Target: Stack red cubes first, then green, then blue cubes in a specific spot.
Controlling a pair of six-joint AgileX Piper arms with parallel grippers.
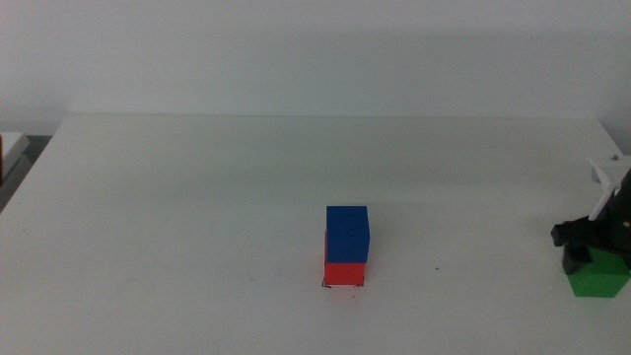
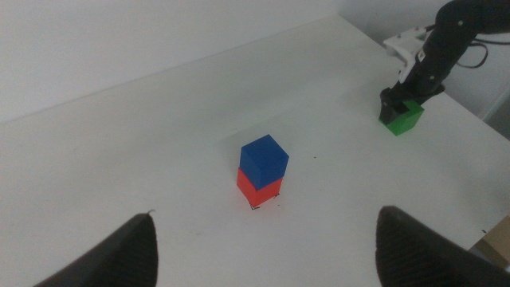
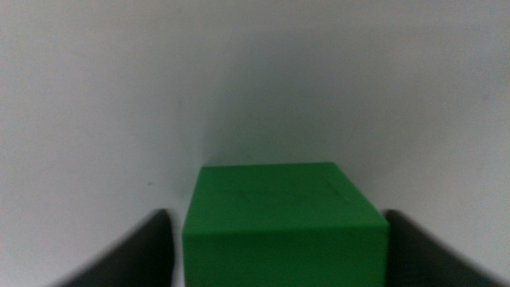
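Note:
A blue cube [image 1: 347,233] [image 2: 264,155] sits on top of a red cube [image 1: 344,273] [image 2: 255,190] near the table's middle. The green cube [image 1: 599,282] [image 2: 401,118] [image 3: 283,227] rests on the table at the far right. My right gripper [image 1: 578,252] [image 3: 279,239] is low over the green cube, one jaw on each side of it, open, with a thin gap showing on one side. My left gripper [image 2: 265,214] hangs open well above the table, back from the stack, and is out of the middle view.
The white table [image 1: 197,217] reaches back to a pale wall. A white and reddish object [image 1: 10,153] lies at the far left edge. A white bracket [image 1: 606,168] on the right arm stands above the green cube.

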